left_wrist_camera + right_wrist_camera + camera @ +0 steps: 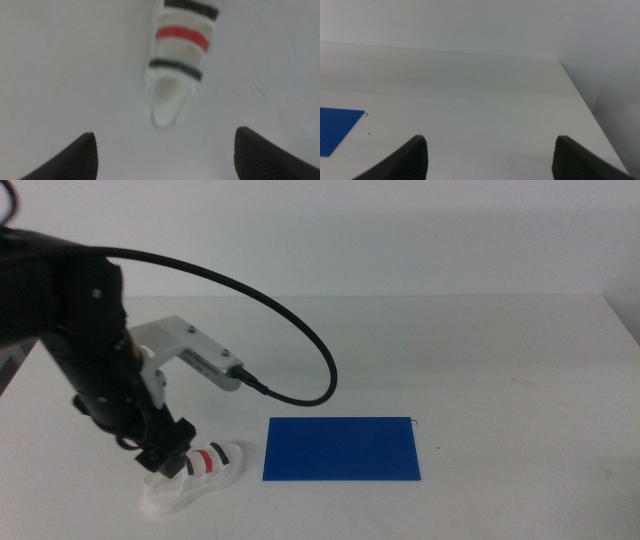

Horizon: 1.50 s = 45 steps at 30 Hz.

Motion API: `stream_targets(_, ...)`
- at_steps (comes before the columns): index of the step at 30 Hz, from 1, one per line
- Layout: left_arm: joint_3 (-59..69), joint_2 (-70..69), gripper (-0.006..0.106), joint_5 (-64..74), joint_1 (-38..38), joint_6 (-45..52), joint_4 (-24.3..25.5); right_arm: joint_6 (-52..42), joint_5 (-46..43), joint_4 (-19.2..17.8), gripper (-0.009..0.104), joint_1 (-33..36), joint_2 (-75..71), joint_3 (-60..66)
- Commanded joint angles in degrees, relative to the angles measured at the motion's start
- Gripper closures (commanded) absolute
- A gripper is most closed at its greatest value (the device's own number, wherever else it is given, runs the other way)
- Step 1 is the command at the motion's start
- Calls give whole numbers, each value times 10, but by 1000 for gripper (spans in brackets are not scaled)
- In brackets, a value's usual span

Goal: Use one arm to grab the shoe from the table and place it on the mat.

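White shoe [200, 470] with two black straps and one red strap lies on the plain white tabletop [480, 360] at about seven o'clock in the middle view, just beside the nine o'clock edge of the thin flat deep-blue mat [342, 448] but apart from it. Directly over its heel end the thick black jointed left arm [90, 350], with its looping black cable [290, 320], holds the left gripper [165, 155], whose dark jaws are spread wide either side of the shoe's heel opening without touching it. Off at the three o'clock side, the right gripper [490, 157] waits over bare tabletop, jaws wide, gripping nothing.
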Motion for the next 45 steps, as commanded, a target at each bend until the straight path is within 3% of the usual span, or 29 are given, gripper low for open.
stream_targets(1,-16,5,7,-36,-4,15,-16,-4,-44,-5,31,0,-15,3)
stream_targets(11,-16,83,7,-83,-4,72,-69,-4,-44,-5,31,0,-15,3)
stream_targets(25,-16,128,10,-89,-4,87,-77,-4,-44,-5,31,0,-15,3)
stream_targets(30,-16,132,27,-86,-4,87,-77,-4,-44,-5,31,0,-15,3)
stream_targets(40,-31,132,87,-44,-4,86,-75,-4,-44,-5,31,0,-15,3)
stream_targets(45,-71,131,102,11,-4,85,-73,-4,-44,-5,31,0,-15,3)
